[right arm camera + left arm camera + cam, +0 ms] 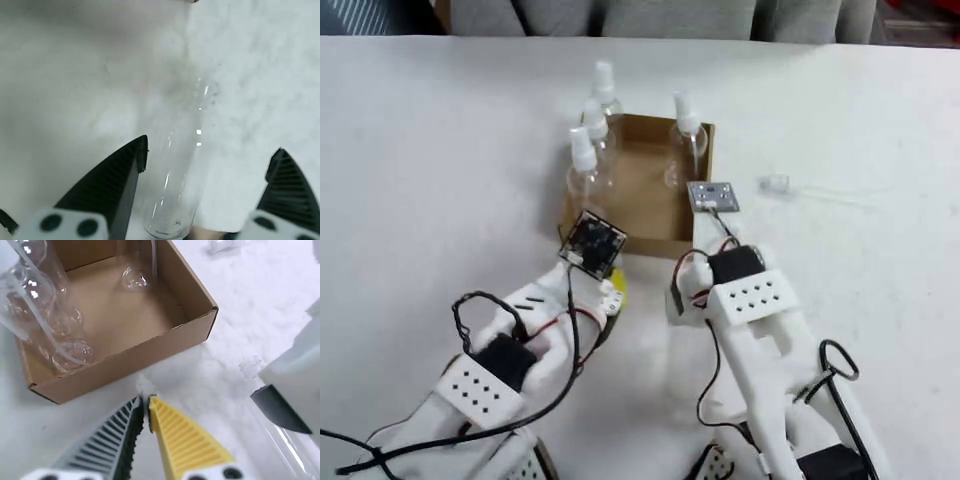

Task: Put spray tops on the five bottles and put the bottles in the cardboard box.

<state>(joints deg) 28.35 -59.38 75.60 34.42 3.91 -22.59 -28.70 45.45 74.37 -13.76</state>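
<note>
The cardboard box (642, 238) stands mid-table and holds several clear bottles with white spray tops: three along one side (586, 165) and one (686, 140) on the other. In the left wrist view the box (125, 357) and the bottle bases (72, 354) show. A topless clear bottle (182, 170) lies on the table between the fingers of my open right gripper (210, 150), untouched by them. It also lies beside the right arm (272, 430). My left gripper (145, 404) is shut on nothing, just in front of the box's near wall. A loose spray top (776, 183) lies right of the box.
The white table (440, 150) has free room left of the box and at the far right. The spray top's thin tube (835, 195) trails to the right. Both arms (760, 300) sit close together in front of the box, with loose cables (570, 330).
</note>
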